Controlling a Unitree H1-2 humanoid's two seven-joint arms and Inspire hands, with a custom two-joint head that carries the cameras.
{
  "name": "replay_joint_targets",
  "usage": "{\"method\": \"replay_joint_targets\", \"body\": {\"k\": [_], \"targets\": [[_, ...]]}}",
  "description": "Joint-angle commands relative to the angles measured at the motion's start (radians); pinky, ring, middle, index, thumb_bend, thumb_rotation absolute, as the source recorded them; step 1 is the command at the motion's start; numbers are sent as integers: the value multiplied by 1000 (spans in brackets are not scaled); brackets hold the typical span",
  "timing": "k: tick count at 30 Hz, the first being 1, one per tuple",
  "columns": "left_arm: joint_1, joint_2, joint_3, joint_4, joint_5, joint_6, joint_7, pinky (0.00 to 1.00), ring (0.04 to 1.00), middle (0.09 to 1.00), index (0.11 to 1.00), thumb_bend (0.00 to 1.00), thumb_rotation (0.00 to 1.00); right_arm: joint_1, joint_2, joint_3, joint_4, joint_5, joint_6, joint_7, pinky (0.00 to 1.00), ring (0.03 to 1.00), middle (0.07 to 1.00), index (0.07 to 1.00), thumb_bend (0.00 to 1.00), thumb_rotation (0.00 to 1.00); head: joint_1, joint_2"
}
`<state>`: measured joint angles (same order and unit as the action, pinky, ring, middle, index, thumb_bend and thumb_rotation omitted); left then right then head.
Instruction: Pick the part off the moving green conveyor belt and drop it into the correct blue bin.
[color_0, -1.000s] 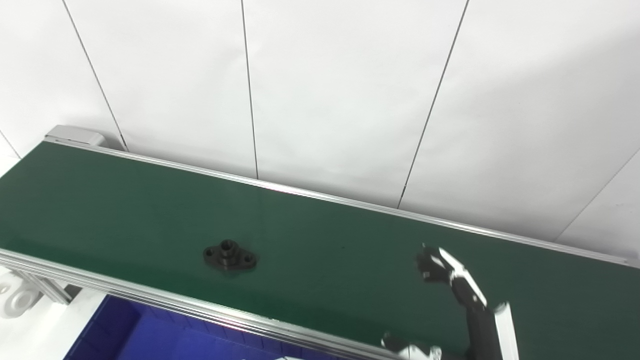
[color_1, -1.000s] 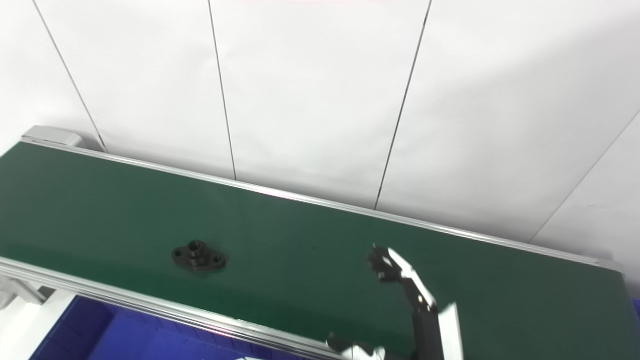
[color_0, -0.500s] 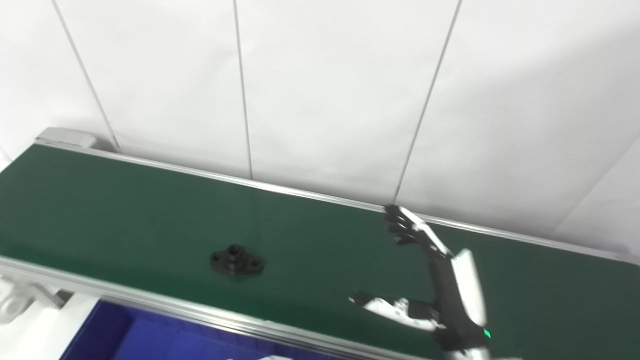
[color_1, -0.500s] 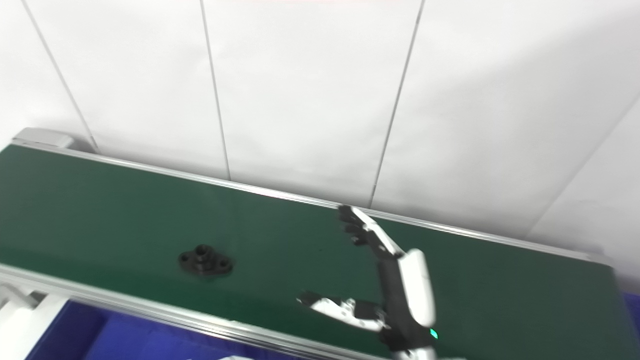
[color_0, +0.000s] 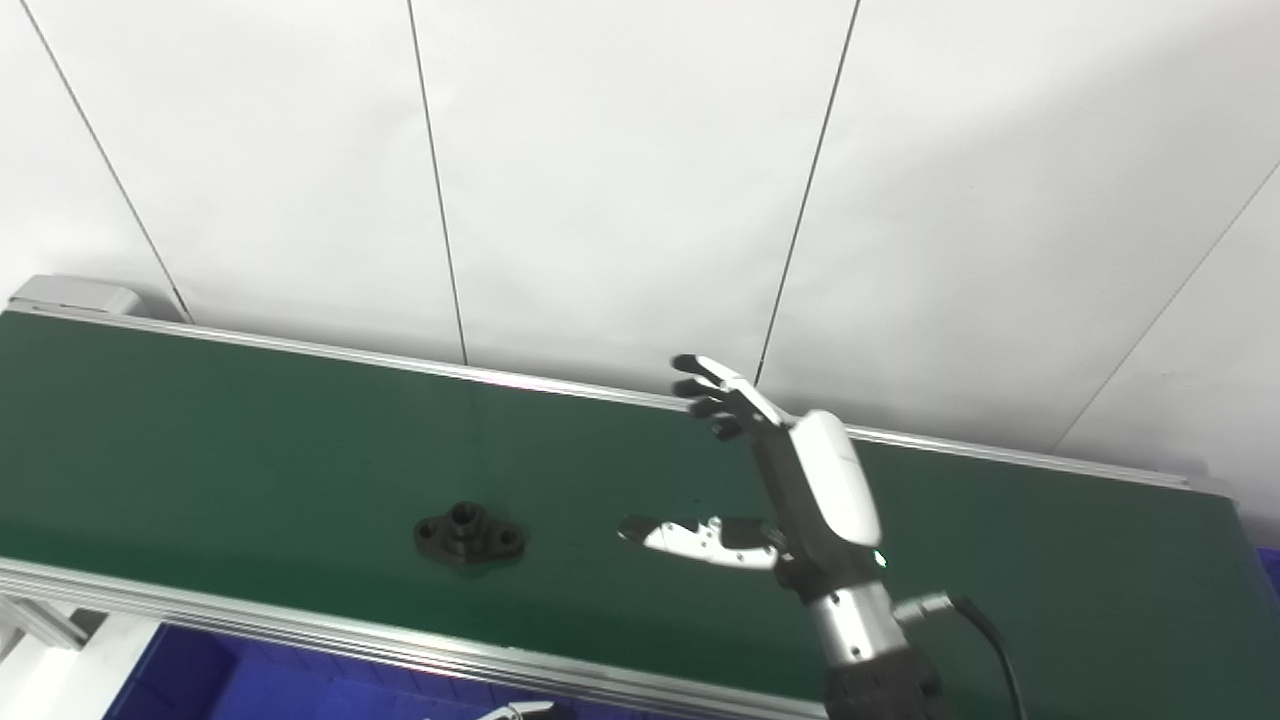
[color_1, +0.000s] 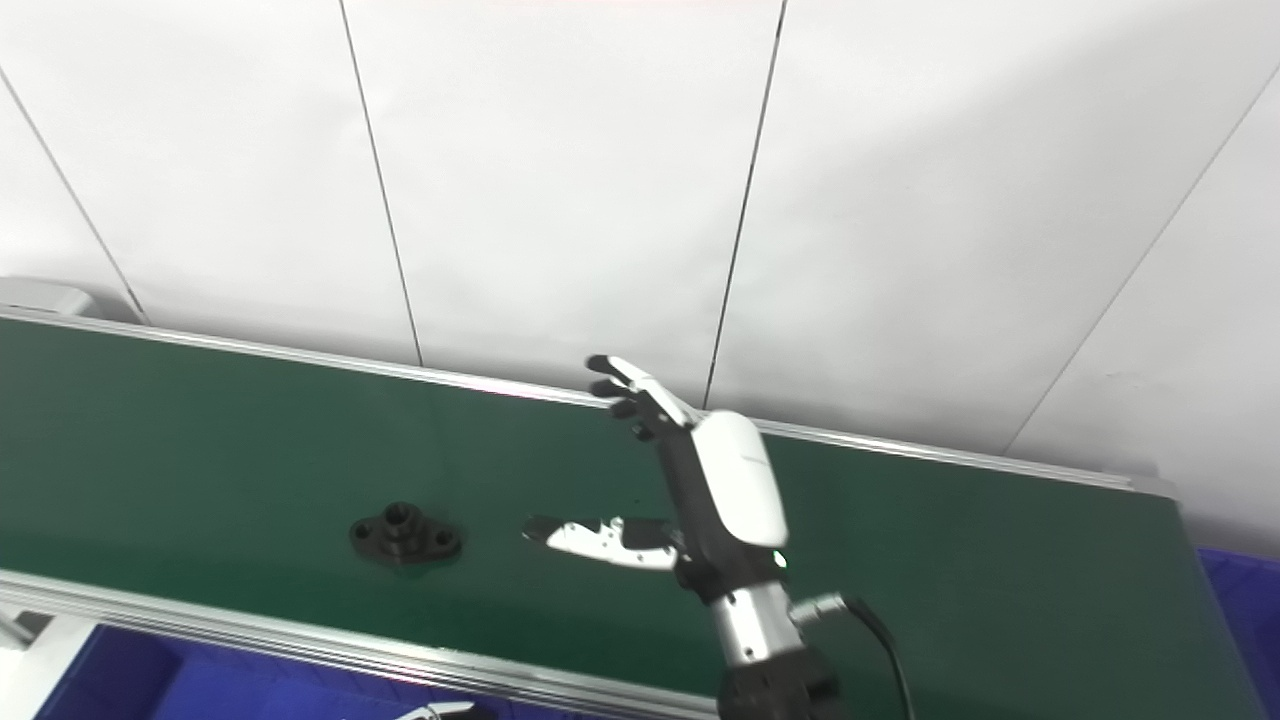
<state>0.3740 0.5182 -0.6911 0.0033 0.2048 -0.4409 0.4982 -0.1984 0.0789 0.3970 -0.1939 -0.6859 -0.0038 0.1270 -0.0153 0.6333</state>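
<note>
A black flanged part (color_0: 468, 532) with a raised hub lies on the green conveyor belt (color_0: 250, 430), near its front rail. My right hand (color_0: 810, 490) is open above the belt, to the right of the part and apart from it. Its fingers (color_0: 715, 395) point toward the far rail and its thumb points left at the part. It holds nothing. Only a white sliver of my left hand (color_0: 512, 710) shows at the bottom edge, so its state is hidden.
A blue bin (color_0: 190, 680) sits below the belt's front rail at the bottom left. Another blue bin edge (color_1: 1240, 590) shows past the belt's right end. A white panelled wall (color_0: 620, 180) stands behind the belt.
My right hand has risen from the bottom edge and moved left toward the part, fingers spread. The view has shifted, and the part has drifted slightly right on the belt.
</note>
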Motion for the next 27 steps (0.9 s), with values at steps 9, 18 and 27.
{"method": "replay_joint_targets", "body": {"k": [9, 18, 27], "targets": [[16, 13, 37, -67, -23, -29, -35, 747, 805, 826, 810, 794, 398, -192, 5, 64, 133, -56, 54, 78, 630, 707, 771, 872, 762, 424, -25, 87], [46, 0, 65, -114, -24, -29, -69, 793, 833, 847, 835, 737, 451, -237, 26, 99, 217, -74, 65, 71, 584, 669, 736, 831, 777, 385, -26, 145], [73, -11, 77, -133, -13, -29, -85, 810, 843, 858, 846, 694, 467, -273, 19, 143, 282, -89, 80, 98, 606, 696, 754, 845, 770, 394, -3, 150]]}}
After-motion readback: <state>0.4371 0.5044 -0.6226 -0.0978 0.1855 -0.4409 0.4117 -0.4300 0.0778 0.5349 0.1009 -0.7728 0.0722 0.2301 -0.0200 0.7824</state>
